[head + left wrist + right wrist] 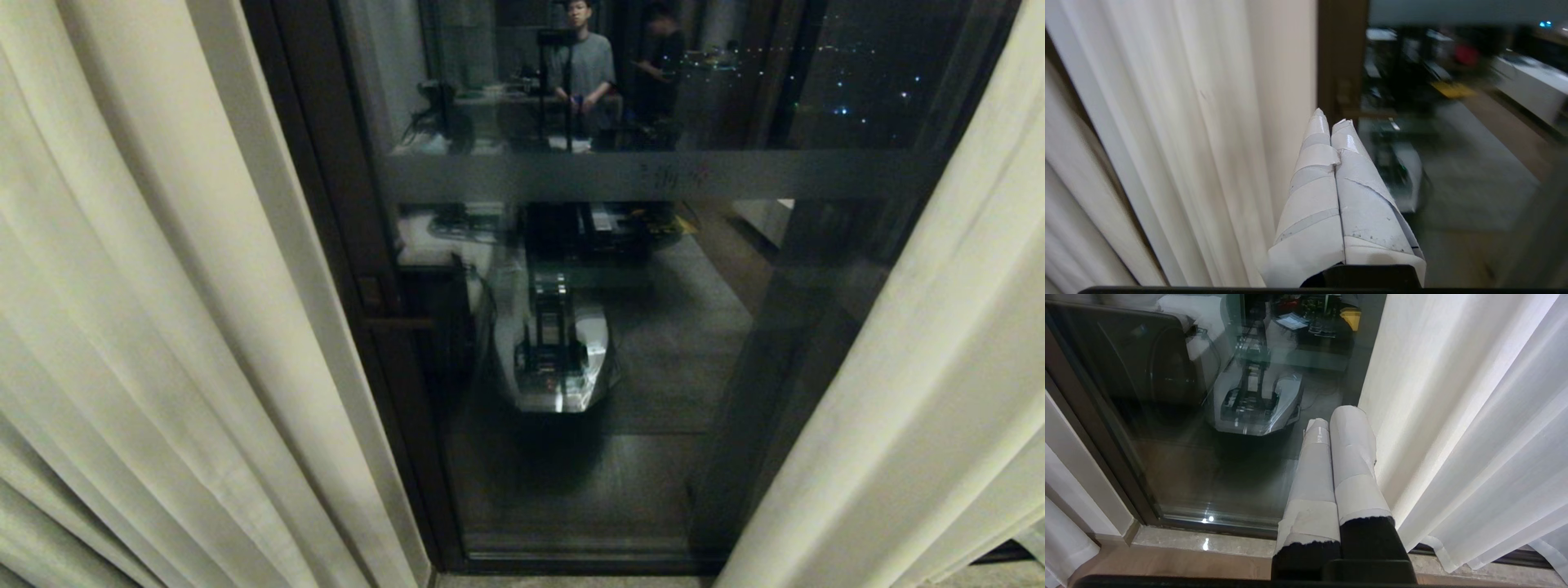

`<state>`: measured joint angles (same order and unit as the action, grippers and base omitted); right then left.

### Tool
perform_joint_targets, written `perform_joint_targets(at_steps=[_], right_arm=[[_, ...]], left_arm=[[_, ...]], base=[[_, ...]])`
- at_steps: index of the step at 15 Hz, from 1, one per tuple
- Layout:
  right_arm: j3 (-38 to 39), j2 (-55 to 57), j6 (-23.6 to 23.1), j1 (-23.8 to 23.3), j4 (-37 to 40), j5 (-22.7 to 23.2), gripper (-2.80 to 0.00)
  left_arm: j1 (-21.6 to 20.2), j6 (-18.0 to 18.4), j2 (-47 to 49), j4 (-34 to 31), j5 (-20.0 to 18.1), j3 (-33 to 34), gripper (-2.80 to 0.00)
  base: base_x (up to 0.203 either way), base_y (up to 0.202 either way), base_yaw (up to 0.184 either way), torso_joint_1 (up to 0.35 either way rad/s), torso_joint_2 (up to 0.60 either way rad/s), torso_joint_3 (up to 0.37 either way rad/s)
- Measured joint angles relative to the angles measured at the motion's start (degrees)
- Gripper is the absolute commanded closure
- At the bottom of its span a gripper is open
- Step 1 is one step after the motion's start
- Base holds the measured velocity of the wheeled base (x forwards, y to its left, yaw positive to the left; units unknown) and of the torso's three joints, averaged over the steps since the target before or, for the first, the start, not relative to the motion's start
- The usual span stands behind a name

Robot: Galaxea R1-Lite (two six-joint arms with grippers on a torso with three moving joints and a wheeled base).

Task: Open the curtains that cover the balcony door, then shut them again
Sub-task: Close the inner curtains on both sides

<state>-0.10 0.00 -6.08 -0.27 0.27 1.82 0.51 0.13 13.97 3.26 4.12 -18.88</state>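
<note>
Cream-white fabric frames the head view on both sides: the curtains stand parted, the left panel (163, 327) filling the side from nine o'clock down to seven, the right panel (914, 367) hanging from three o'clock down to five. Between them the balcony door (571, 457) is uncovered at the centre, its dark frame (326, 245) running just beside the left panel's hemmed edge. A frosted band (653, 175) crosses the glass toward twelve o'clock. The panes are reflective: they mirror the robot's own base (555, 359) near the middle and two people (620, 65) standing at twelve o'clock, with small lights toward one o'clock.

Neither arm shows in the head view. In the left wrist view, the left gripper (1331, 118) has its two tape-wrapped fingers (1314, 196) pressed together with nothing between them; it sits just beside the inner edge of the left curtain panel (1188, 143), with the door frame (1341, 61) right behind the fingertips. Whether the fingers touch the fabric cannot be told.

In the right wrist view, the right gripper (1337, 418) is likewise closed and empty, its wrapped fingers (1351, 465) side by side, just beside the hem of the right curtain panel (1453, 416), above the stone sill (1208, 543) at the foot of the glass (1167, 416).
</note>
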Motion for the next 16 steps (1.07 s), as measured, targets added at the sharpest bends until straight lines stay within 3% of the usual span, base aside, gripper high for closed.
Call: perform_joint_targets(at_steps=[2,5,8,13,14,16], right_arm=[[0.0,0.0,0.0,0.0,-0.01,0.0,0.0],[0.0,0.0,-0.03,0.0,-0.02,0.0,0.0],[0.0,0.0,-0.02,0.02,0.0,0.0,0.0],[0.0,0.0,-0.02,0.0,0.0,-0.02,0.0],[0.0,0.0,0.0,0.0,-0.01,0.0,0.0],[0.0,0.0,0.0,0.0,0.0,0.0,0.0]], left_arm=[[-0.02,-0.18,7.23,3.91,3.48,-4.09,0.0],[-0.39,-0.21,18.41,10.11,11.74,-10.86,0.0],[-3.16,-0.21,27.62,12.22,19.61,-17.67,0.0],[-12.35,-0.16,39.79,16.04,20.99,-26.93,0.0],[-13.53,-0.23,41.78,16.8,21.01,-28.23,-2.8],[-15.28,-0.43,45.12,18.68,20.93,-29.77,-2.8]], base=[[0.0,0.0,0.0,0.0,0.0,0.0],[0.0,0.0,0.0,0.0,0.0,0.0],[0.0,0.0,0.0,0.0,0.0,0.0],[0.0,0.0,0.0,0.0,0.0,0.0],[0.0,0.0,0.0,0.0,0.0,0.0],[0.0,0.0,0.0,0.0,0.0,0.0]])
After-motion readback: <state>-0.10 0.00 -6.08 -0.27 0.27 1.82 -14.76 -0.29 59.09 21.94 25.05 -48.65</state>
